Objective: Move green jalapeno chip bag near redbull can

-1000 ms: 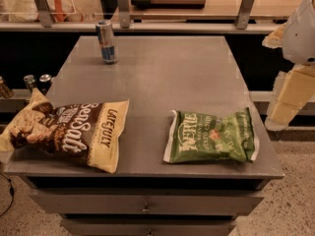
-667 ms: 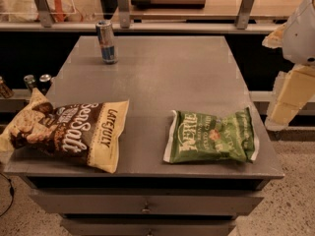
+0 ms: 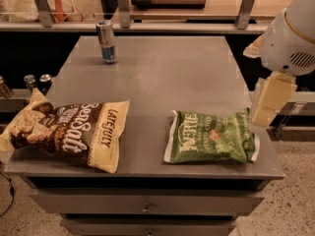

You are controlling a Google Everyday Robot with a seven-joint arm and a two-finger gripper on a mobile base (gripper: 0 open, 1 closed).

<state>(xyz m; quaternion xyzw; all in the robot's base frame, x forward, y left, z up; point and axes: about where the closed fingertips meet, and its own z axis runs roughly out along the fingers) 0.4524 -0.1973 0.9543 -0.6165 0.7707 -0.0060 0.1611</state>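
Green chip bag (image 3: 211, 137), blue-silver can (image 3: 107, 42), cream hand (image 3: 270, 102) beside the bag.

Your gripper (image 3: 269, 102) hung off the right edge of the table (image 3: 167, 77), just beside the right end of the green jalapeno chip bag (image 3: 211, 137). The bag lay flat near the front edge. The redbull can (image 3: 107, 42) stood upright far back on the left, well apart from it.

We saw our arm (image 3: 291, 36) as a rounded white shell at the right side, with a thin tan line curving across it and a small patch of dark vent slots low on its side. Beneath it hung our tool (image 3: 266, 107), built of pale cream, flat-faced blocks with squared edges, just above the right edge of the worktop (image 3: 162, 68).
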